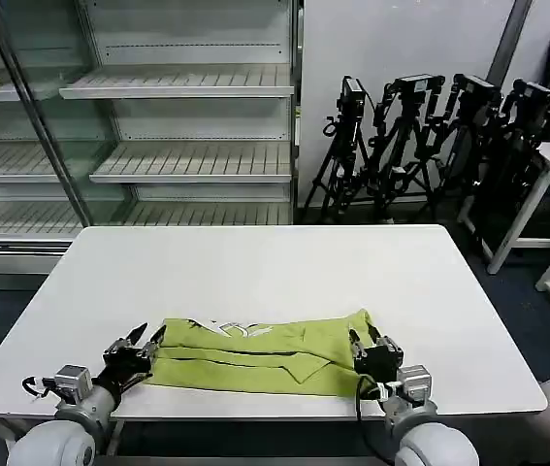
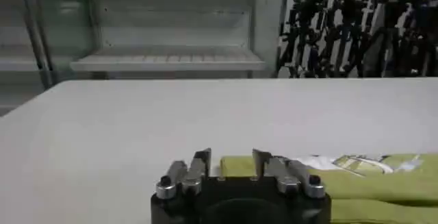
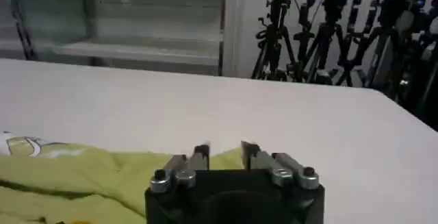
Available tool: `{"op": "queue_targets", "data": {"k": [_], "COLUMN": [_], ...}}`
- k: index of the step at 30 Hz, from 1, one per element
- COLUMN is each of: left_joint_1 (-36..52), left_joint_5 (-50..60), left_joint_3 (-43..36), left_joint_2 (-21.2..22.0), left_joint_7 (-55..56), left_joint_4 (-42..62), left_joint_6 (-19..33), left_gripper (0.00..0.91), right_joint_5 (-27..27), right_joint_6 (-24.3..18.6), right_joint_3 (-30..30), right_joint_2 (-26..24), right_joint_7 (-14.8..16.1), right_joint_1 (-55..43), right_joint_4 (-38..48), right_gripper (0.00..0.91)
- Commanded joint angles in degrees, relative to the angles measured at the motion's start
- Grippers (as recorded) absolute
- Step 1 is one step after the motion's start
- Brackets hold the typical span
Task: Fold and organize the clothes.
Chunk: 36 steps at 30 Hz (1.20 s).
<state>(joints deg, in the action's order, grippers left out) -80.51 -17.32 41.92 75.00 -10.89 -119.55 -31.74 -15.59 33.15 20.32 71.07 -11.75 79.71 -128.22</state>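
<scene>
T-shirt (image 1: 255, 354) folded on table (image 1: 255, 272); left pincer (image 1: 145, 337), right pincer (image 1: 362, 337) apparently parted at ends.

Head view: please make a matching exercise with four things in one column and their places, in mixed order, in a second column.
Things:
1. T-shirt
2. left gripper
3. right gripper
4. tripods

Places:
A. on the floor beyond the table, by the wall
B. at the shirt's right end, jaws open
C. lying on the table's near part
D. at the shirt's left end, jaws open

Pairs: 1-C, 2-D, 3-B, 4-A
</scene>
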Motion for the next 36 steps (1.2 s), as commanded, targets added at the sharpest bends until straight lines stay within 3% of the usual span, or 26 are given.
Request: {"op": "queue_targets", "data": {"k": [1, 7, 8, 9, 32, 36], "left_joint_1": [-1.91, -1.07, -0.98, -0.79, 0.15, -0.84], "left_joint_5": [-2.23, -3.19, -3.38, -4.05, -7.51, -4.36], "left_joint_3": [-1.38, -4.07, -4.24, -4.46, -4.51, -1.92], "left_joint_2": [1.01, 3.02, 3.13, 3.33, 3.59, 3.76], "left_joint_7": [4.64, 6.8, 6.85, 6.97, 7.06, 3.4], "left_joint_4": [-2.23, 1.42, 1.84, 2.44, 5.83, 3.47], "left_joint_6": [-0.69, -0.95, -0.93, -0.78, 0.21, 2.98], "left_gripper": [0.907, 0.897, 0.282, 0.01, 0.02, 0.02], "right_joint_5": [0.26, 1.09, 1.1, 1.1, 1.53, 1.54], "right_joint_6": [-0.08, -0.33, -0.36, -0.5, -1.78, -1.77], "right_joint_3": [2.0, 3.3, 3.47, 3.88, 3.74, 3.77], "right_joint_2": [-0.13, 0.3, 0.27, 0.23, 1.0, 1.26], "right_joint_7": [0.05, 0.09, 0.09, 0.09, -0.13, 0.18], "right_joint_1": [5.78, 8.28, 8.43, 8.71, 9.91, 9.62], "right_joint_4": [-5.56, -7.46, -7.56, -7.67, -6.39, -6.87], "right_gripper": [0.907, 0.907, 0.907, 0.907, 0.907, 0.907]}}
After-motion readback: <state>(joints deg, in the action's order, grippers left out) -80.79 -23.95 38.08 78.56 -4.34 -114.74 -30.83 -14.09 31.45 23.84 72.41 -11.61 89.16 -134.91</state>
